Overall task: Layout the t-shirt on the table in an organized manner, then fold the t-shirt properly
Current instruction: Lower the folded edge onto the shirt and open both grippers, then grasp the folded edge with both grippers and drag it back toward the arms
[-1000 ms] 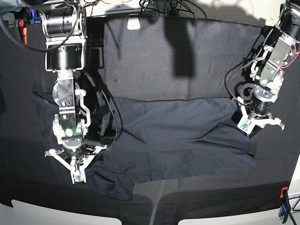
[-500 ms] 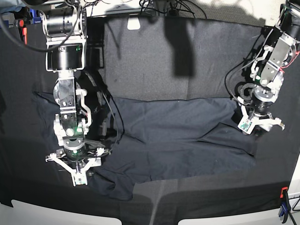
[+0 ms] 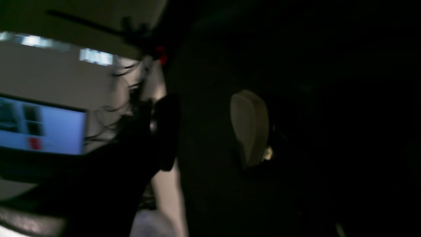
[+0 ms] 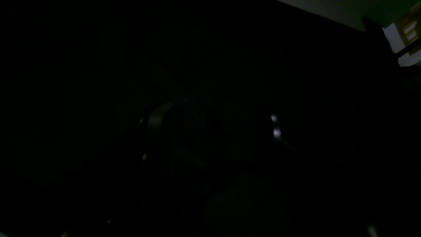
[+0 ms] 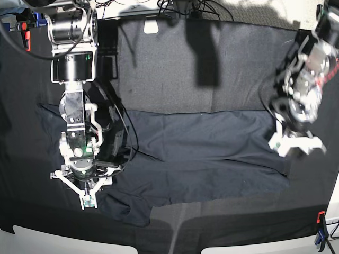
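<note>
The dark t-shirt (image 5: 201,153) lies spread wide across the middle of the black-clothed table (image 5: 175,69). One bunched corner is at the lower left. My right gripper (image 5: 88,201) points down at the shirt's lower-left edge. The right wrist view is almost black, with only a faint finger (image 4: 158,120) showing. My left gripper (image 5: 295,148) is blurred at the shirt's right edge. In the left wrist view its pale pad (image 3: 250,128) and a dark finger (image 3: 166,131) stand apart. The gap is too dark to show whether cloth is in it.
A blue and orange clamp (image 5: 320,233) sits at the table's front right corner. A red clamp (image 5: 25,32) is at the back left. A white object (image 5: 151,25) and cables lie at the back edge. A lit monitor (image 3: 42,128) is beyond the table.
My left gripper has shifted slightly right and down and is now blurred. The diagonal crease in the shirt's right half has flattened. My right gripper has barely moved.
</note>
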You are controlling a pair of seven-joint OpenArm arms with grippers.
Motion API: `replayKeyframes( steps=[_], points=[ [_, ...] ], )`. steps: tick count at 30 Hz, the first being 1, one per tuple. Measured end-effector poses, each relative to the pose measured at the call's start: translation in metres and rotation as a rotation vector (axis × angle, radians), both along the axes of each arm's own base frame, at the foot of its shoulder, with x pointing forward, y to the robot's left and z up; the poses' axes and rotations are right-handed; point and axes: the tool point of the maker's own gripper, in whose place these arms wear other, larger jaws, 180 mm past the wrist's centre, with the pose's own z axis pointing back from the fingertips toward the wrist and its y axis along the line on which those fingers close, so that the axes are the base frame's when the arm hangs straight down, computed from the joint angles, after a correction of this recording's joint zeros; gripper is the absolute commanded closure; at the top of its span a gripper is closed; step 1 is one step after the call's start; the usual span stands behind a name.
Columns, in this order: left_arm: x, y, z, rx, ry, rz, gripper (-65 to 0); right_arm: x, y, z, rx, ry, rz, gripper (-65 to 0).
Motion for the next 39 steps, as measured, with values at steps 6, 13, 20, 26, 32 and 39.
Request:
replayKeyframes(
  steps=[6, 13, 20, 26, 32, 39],
  points=[
    [0.022, 0.015, 0.028, -0.001, -0.037, 0.083, -27.3, -0.003, 0.003, 0.016, -0.011, -0.001, 0.012, -33.8],
    [-0.007, -0.008, -0.015, 0.003, 0.155, -0.025, -27.3, -0.027, 0.026, 0.017, -0.027, -0.001, 0.142, -33.8],
    [-0.076, -0.063, -0.004, -0.007, 0.192, -0.268, -27.3, -0.086, 0.004, -0.004, -0.162, 0.07, 0.187, -33.8],
    [-0.12, -0.08, -0.037, -0.043, 0.332, -0.392, -27.3, -0.131, 0.001, -0.005, -0.222, 0.097, 0.235, -33.8],
    [-0.116, -0.051, -0.061, 0.009, 0.368, -0.346, -27.3, -0.16, 0.014, 0.012, -0.235, 0.077, 0.276, -33.8],
    [-0.117, -0.049, -0.065, 0.054, 0.369, -0.372, -27.3, -0.174, 0.023, 0.023, -0.228, 0.068, 0.293, -33.8]
  ],
)
